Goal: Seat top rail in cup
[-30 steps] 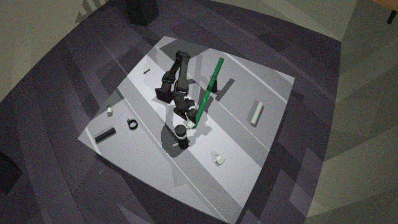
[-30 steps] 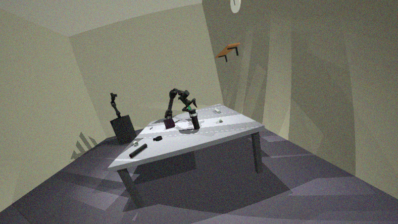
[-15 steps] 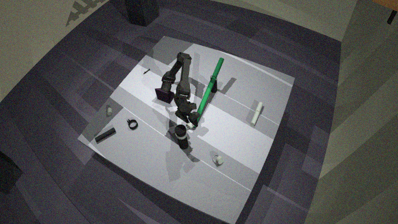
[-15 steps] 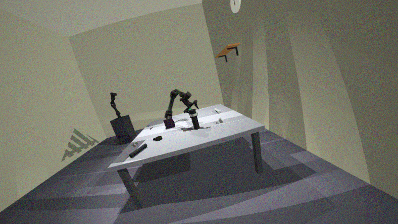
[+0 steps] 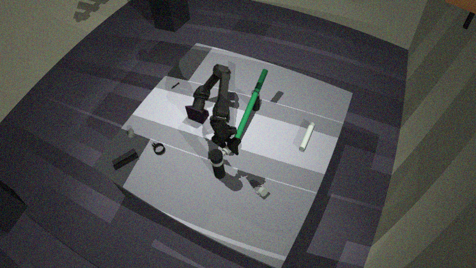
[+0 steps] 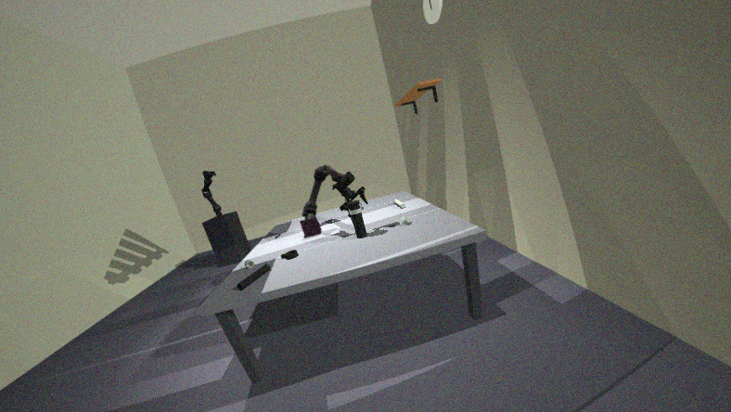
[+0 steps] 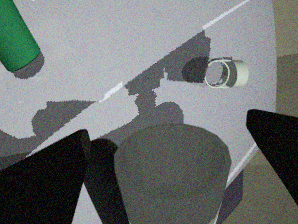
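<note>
Big post (image 5: pixel 218 171) (image 6: pixel 360 227) upright on counter (image 5: pixel 206 206) (image 6: pixel 358 263), brace band (image 5: pixel 218 163) (image 6: pixel 354 211) up near the top, looks done. Rail-end cup (image 5: pixel 226 151) beside it, not filled as far as I can tell. Gripper (image 5: pixel 229 149) (image 6: pixel 355 199) (image 7: pixel 170 127) wide, nothing held, over the cup area. Green rail (image 5: pixel 247 114) (image 7: pixel 19 37) slants right, through loop cap (image 5: pixel 255 92); its near end looks free in wrist view. Left: seat rail, release, back off.
</note>
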